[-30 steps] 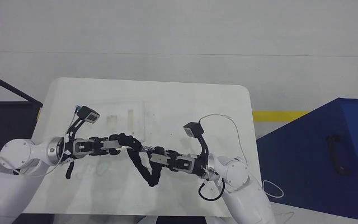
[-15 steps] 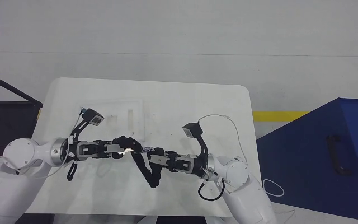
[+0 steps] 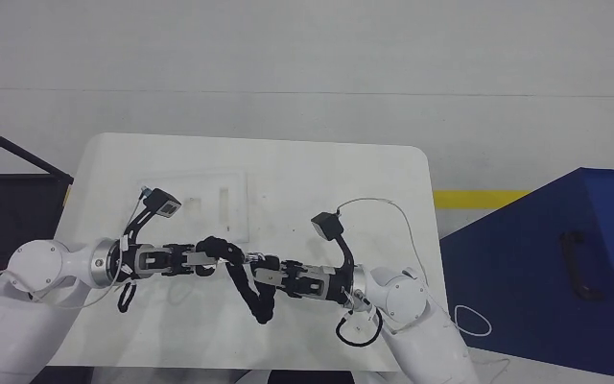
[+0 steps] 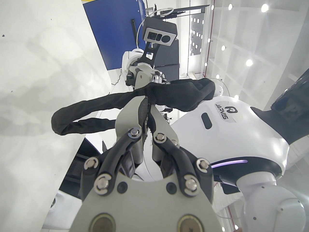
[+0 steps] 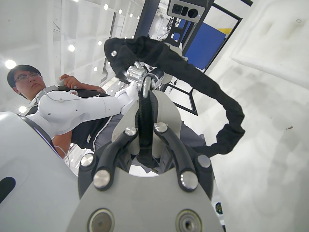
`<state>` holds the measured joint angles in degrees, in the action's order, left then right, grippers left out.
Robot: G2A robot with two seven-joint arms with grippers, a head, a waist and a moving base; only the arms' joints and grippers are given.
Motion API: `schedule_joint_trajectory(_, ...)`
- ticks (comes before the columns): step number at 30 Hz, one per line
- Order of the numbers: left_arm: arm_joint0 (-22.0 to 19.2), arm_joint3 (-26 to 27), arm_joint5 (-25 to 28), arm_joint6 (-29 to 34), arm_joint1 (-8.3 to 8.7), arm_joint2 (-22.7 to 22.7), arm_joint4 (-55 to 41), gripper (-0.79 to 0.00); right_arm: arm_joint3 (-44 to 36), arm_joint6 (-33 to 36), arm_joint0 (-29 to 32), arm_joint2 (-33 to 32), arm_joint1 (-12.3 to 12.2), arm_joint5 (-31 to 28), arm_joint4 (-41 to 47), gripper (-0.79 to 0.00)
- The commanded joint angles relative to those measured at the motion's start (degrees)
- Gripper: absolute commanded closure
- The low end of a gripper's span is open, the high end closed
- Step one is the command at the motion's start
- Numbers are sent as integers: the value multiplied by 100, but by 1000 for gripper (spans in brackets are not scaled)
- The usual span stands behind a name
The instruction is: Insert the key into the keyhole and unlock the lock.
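Observation:
A chain lock in a black fabric sleeve hangs in a loop over the table's front middle, between the two arms. My left gripper is shut on the key. My right gripper is shut on the sleeved chain, whose silver ring shows at the fingertips. The key end sits against the silver lock head; the keyhole itself is hidden. From above, the left gripper and the right gripper almost touch.
The white table carries a white foam tray with shallow recesses behind the grippers. A blue box stands on the floor off the table's right side. The table's front edge lies close under the hanging loop.
The left arm has shifted right and toward the front edge, closing on the right gripper. The loop of chain has swung a little lower. Both grips are unchanged.

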<state>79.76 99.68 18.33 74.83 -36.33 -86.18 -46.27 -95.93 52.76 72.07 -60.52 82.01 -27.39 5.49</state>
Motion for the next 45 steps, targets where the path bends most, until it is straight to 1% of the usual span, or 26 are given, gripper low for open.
schedule_joint_trajectory(1,15,-14,27,4,-14,-25,-38,0,1,-77,0,-4,-12,1,50,0)
schedule_joint_trajectory(11,57,-23,80,49,-80,-107,-117,0,10,-116,-14,26,-37,25,67,0)
schedule_joint_trajectory(12,59,-19,74,48,-86,-113,-109,0,10,-116,-14,26,-37,25,67,-28)
schedule_joint_trajectory(13,61,-12,69,53,-91,-116,-96,0,10,-116,-14,26,-37,25,67,0)
schedule_joint_trajectory(17,65,8,53,59,-116,-117,-52,0,-10,-166,2,33,-38,45,56,0)
schedule_joint_trajectory(25,77,51,17,37,-164,-116,54,0,-155,-247,63,127,-99,75,-233,0)
schedule_joint_trajectory(35,121,117,-41,43,-213,-151,195,0,-190,-304,76,183,-167,55,-220,0)
schedule_joint_trajectory(36,122,113,-35,4,-219,-169,171,-203,-192,-306,79,187,-174,58,-206,0)
schedule_joint_trajectory(37,134,120,-37,-17,-227,-179,134,-785,-190,-307,81,192,-181,54,-199,0)
schedule_joint_trajectory(41,187,129,29,-38,-249,-230,62,-785,-174,-335,83,219,-201,49,-122,0)
schedule_joint_trajectory(45,245,60,82,-124,-283,-328,-204,-785,-119,-443,80,184,-222,16,86,0)
